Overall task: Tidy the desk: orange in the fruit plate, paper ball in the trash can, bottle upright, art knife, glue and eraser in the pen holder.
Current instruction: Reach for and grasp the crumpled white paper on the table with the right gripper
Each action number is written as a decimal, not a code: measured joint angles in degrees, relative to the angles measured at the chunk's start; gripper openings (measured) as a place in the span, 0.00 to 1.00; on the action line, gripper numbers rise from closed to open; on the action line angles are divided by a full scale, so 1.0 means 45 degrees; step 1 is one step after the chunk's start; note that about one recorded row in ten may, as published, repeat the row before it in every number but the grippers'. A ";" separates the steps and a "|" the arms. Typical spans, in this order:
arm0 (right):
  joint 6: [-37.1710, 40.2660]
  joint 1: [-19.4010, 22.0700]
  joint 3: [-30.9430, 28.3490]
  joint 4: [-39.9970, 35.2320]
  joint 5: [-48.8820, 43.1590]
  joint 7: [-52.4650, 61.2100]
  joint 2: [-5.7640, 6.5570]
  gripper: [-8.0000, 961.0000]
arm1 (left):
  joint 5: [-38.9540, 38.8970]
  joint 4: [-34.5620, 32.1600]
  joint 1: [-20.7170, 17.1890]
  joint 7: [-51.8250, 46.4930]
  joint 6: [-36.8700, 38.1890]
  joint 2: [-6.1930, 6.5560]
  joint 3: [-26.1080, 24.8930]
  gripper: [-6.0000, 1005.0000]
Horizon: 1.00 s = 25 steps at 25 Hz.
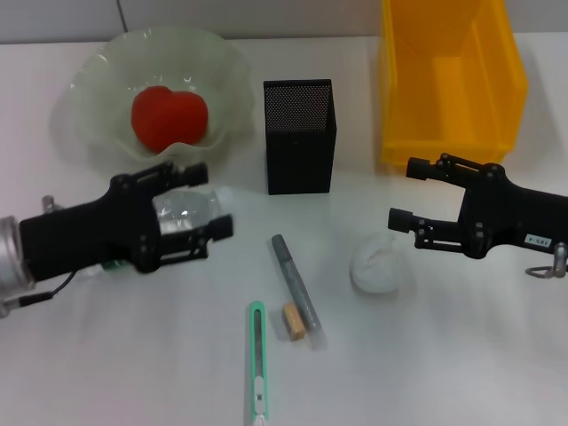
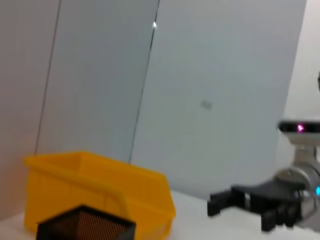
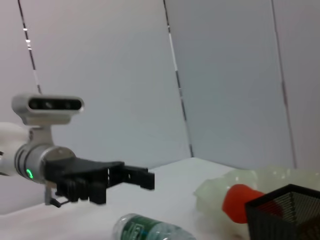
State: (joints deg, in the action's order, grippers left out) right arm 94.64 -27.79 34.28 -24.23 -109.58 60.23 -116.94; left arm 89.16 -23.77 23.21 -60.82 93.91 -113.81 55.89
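Observation:
A clear bottle (image 1: 184, 213) lies on its side at the left; it also shows in the right wrist view (image 3: 150, 231). My left gripper (image 1: 204, 201) is open and hovers over it, fingers on either side; the right wrist view shows the gripper (image 3: 146, 178) above the bottle, not touching. The orange (image 1: 169, 116) sits in the pale green fruit plate (image 1: 98, 67). A white paper ball (image 1: 374, 264) lies below my open, empty right gripper (image 1: 403, 192). The green art knife (image 1: 256, 359), grey glue stick (image 1: 295, 282) and tan eraser (image 1: 294, 320) lie in front of the black mesh pen holder (image 1: 299, 136).
The yellow bin (image 1: 497, 89) stands at the back right, beside the pen holder. The left wrist view shows the bin (image 2: 100, 185), the pen holder's rim (image 2: 85, 227) and my right gripper (image 2: 215, 204) farther off. A grey wall lies behind the table.

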 joint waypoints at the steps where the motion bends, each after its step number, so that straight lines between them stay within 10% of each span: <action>1: 0.0000 0.0000 0.0000 0.0000 0.0000 0.0000 0.0000 0.86 | 0.0000 0.0000 0.0000 0.0000 0.0000 0.0000 0.0000 0.82; 25: -0.2005 -0.1526 0.2668 -0.2162 -0.3725 0.3373 -0.0387 0.85 | 0.2375 -0.0468 -0.0119 0.0198 0.0732 0.0218 0.0000 0.81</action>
State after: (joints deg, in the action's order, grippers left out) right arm 85.62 -34.66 46.28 -33.96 -126.35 75.41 -118.68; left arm 99.85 -25.88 22.67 -59.93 97.20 -112.82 55.90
